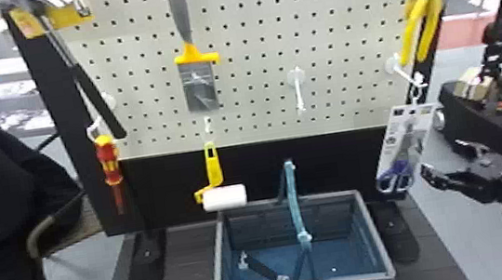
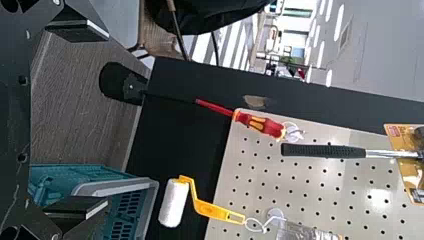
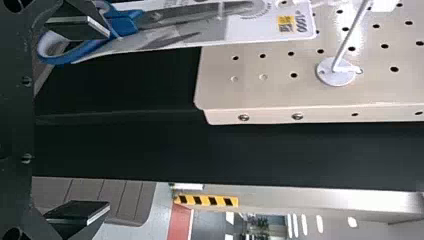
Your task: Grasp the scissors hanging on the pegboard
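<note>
Scissors [image 1: 397, 168]: blue-handled, sealed on a card, hung handles down from a hook [image 1: 413, 79] at the pegboard's [image 1: 294, 18] lower right corner. Judged light; the card looked thin, bendy and slick, and free to swing. Best hold: across the handles, the stiffest part. Right pincer [image 1: 429, 175]: spread wide, just beside the handles. Left pincer [image 2: 75, 120]: also spread, idle by the basket [image 2: 125, 186].

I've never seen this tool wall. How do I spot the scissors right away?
Find the big white pegboard with rows of holes and go to its right edge. Below the yellow-handled pliers, a white cardboard pack hangs down past the board's lower right corner. Inside it are the scissors, the only tool on the board with blue loop handles.
</note>
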Available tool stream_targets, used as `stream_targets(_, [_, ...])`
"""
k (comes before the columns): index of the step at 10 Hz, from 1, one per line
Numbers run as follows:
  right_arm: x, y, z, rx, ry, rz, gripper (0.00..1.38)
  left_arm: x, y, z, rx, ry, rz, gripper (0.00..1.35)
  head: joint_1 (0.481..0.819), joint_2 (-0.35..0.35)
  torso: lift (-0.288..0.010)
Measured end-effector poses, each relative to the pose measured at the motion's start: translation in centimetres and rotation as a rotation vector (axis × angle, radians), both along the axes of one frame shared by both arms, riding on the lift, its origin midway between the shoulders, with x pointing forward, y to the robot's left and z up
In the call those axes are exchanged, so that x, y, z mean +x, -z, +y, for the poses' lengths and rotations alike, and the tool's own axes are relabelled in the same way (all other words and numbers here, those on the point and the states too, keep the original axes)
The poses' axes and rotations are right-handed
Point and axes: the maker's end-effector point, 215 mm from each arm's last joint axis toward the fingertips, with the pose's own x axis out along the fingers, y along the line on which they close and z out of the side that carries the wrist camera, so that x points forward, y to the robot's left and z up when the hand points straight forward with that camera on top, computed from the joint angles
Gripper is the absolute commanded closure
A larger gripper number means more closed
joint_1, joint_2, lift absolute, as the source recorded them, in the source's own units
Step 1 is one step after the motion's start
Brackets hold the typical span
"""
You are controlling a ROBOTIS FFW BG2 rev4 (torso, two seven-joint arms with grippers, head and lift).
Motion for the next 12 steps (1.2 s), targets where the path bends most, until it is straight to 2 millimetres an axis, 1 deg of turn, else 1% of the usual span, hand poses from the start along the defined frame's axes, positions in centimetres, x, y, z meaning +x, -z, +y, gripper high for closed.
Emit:
stream_targets(3, [1.4,0.3,4.1,0.050,-0.108,0.056,0.09,0.5,0.2,-0.5,-0.006,0.011,-0.006,0.14,0.549,0.000,-0.100])
stream_targets(5, [1.6,-0.1,4.7,0.045,-0.123,0.051,0.09,0.7,0.3,-0.7,-0.010,0.016,-0.008,0.14,0.549,0.000,-0.100])
stream_targets(6, [1.6,-0.7,5.1,0.032,-0.133,0.037,0.09,0.6,0.4,-0.6,-0.011,0.013,-0.006,0.14,0.549,0.000,-0.100])
stream_targets(7, [1.4,-1.4,5.9,0.019,-0.148,0.018,0.19,0.5,0.4,-0.5,-0.011,0.012,-0.006,0.14,0.549,0.000,-0.100])
stream_targets(8, [1.2,-1.9,6.5,0.010,-0.160,0.006,0.61,0.5,0.4,-0.5,-0.011,0.011,-0.006,0.14,0.549,0.000,-0.100])
stream_targets(9, [1.0,-1.6,6.7,0.014,-0.161,0.013,0.91,0.5,0.4,-0.5,-0.011,0.011,-0.008,0.14,0.549,0.000,-0.100])
stream_targets(10, [0.8,-1.2,6.7,0.026,-0.155,0.017,1.02,0.5,0.3,-0.5,-0.011,0.011,-0.009,0.14,0.549,0.000,-0.100])
stream_targets(11, [0.6,-0.8,6.6,0.039,-0.146,0.019,1.32,0.4,0.4,-0.5,-0.011,0.012,-0.007,0.14,0.549,0.000,-0.100])
stream_targets(12, [0.4,-0.8,6.6,0.045,-0.138,0.016,1.30,0.3,0.4,-0.5,-0.012,0.011,-0.005,0.14,0.549,0.000,-0.100])
